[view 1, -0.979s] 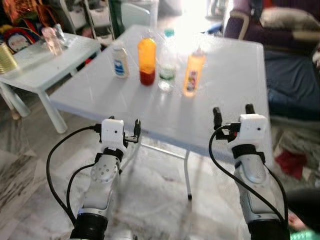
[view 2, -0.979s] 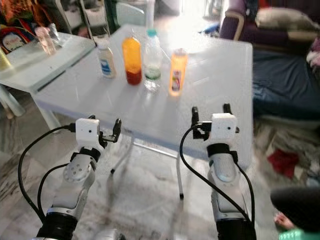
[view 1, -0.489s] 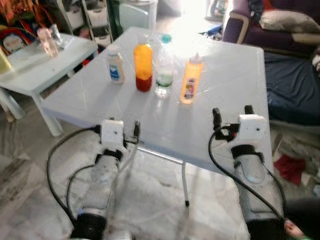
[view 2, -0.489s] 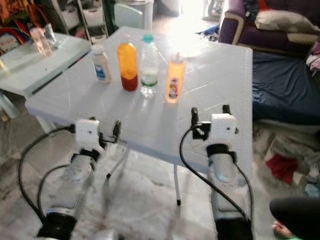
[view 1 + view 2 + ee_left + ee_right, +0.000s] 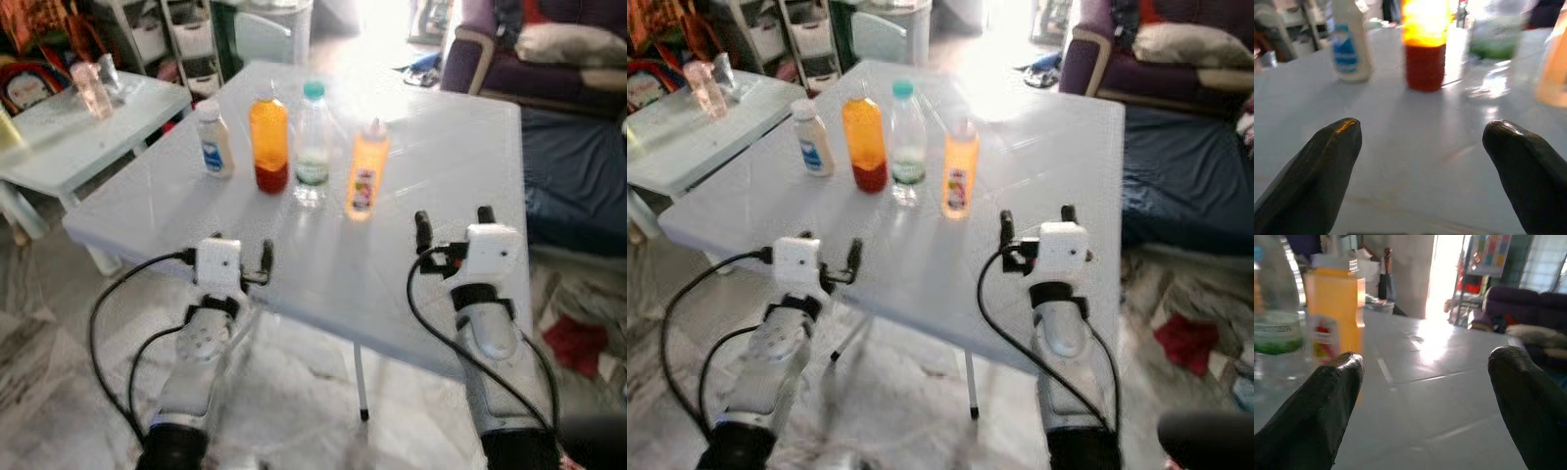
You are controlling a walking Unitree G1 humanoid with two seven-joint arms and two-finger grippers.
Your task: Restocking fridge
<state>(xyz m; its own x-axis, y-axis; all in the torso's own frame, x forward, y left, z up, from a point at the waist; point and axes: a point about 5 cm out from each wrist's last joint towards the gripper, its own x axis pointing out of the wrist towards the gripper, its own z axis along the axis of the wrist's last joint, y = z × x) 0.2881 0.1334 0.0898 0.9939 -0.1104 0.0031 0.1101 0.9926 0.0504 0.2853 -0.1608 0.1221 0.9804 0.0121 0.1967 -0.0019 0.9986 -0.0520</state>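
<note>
Four bottles (image 5: 294,147) stand beyond both spread tools (image 5: 451,223).

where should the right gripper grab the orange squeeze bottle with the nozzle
Probably around the straight mid-body of the orange squeeze bottle, coming level from the near table edge. It stands upright, its top narrows to a nozzle, and the clear water bottle stands close on its left. The right gripper is open.

White square worktop (image 5: 441,176) across the frame's middle, four bottles in a row near its upper left: small white bottle with blue label (image 5: 213,139), orange-and-red juice bottle (image 5: 268,145), clear green-capped water bottle (image 5: 312,145), orange squeeze bottle (image 5: 364,179), each standing upright
</note>
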